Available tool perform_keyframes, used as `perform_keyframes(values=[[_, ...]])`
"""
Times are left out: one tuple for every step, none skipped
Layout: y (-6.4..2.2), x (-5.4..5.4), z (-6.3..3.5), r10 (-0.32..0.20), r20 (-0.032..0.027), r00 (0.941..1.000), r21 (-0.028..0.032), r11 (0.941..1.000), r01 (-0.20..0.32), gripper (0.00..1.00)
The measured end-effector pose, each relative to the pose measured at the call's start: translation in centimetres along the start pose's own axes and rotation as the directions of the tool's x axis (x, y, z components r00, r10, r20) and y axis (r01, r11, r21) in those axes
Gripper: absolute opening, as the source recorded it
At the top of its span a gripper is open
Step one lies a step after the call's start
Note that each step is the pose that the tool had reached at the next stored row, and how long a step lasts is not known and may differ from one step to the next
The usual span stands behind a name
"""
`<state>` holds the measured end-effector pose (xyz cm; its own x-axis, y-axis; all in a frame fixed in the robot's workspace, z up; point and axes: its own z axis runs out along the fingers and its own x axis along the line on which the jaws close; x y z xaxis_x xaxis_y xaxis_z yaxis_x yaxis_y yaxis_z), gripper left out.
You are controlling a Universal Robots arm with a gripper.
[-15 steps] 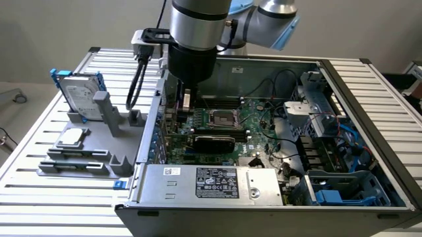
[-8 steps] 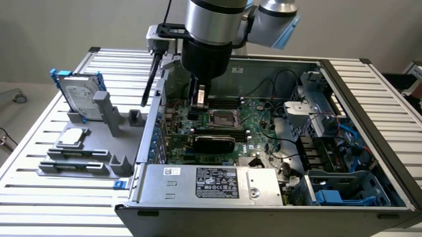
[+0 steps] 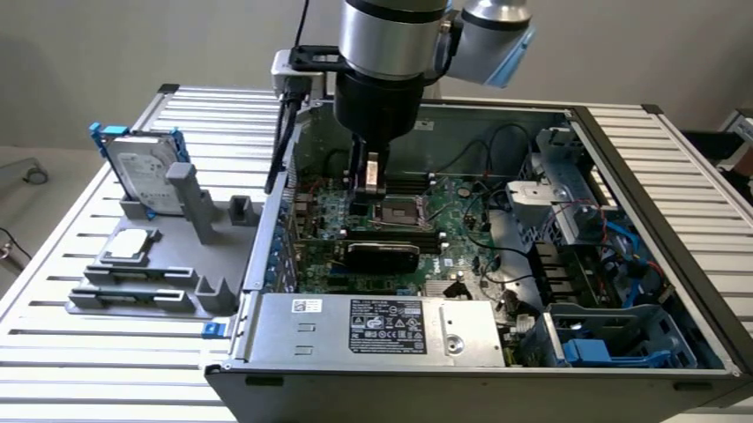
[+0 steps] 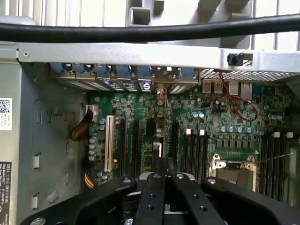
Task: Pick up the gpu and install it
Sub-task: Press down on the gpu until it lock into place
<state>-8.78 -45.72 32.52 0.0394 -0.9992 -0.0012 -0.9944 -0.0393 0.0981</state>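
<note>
Gripper (image 3: 369, 181) of the silver-and-black robot arm (image 3: 383, 53), shown with its fingers brought together and holding nothing, hanging inside the open grey metal computer case (image 3: 612, 159) above the green motherboard (image 3: 453, 207), near the silver processor socket (image 3: 394, 213). In the wrist view the black gripper (image 4: 161, 171) sits over the board between the expansion slots and the processor socket (image 4: 234, 171). The gpu (image 3: 379, 256), a flat card with a black cooler cover, stands seated in a slot of the motherboard, toward the silver power supply box (image 3: 376, 330) that lines the case's near edge. Blue and black cables (image 3: 623, 242) fill the drive bay at the exterior view's right of the case.

The case rests on a tabletop (image 3: 70, 330) of ribbed aluminium slats. On the tabletop, at the exterior view's left of the case, lies a grey plastic fixture tray (image 3: 176, 264); a silver hard drive in a blue frame (image 3: 144, 172) stands upright at the tray's far edge, and a small silver square part (image 3: 132, 244) lies flat near the tray's middle. A thick black cable (image 4: 150, 30) crosses the wrist view above the case's rear wall. Behind the tabletop, a plain pale wall (image 3: 118, 44) and a grey floor (image 3: 24, 203).
</note>
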Motion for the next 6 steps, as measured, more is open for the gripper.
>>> perform_keyframes(values=[[0.0,0.0,-0.04,0.0,-0.0001,1.0,0.0,1.0,0.0,0.11],[0.0,0.0,-0.07,0.0,0.0,1.0,0.0001,1.0,0.0,0.11],[0.01,0.0,-0.11,0.0,-0.0001,1.0,0.0,1.0,0.0,0.11],[0.02,0.0,-0.14,0.0,-0.0001,1.0,0.0,1.0,0.0,0.11],[0.02,0.0,-0.17,0.0,-0.0001,1.0,0.0,1.0,0.0,0.11],[0.02,0.0,-0.21,0.0,-0.0001,1.0,0.0,1.0,0.0,0.11]])
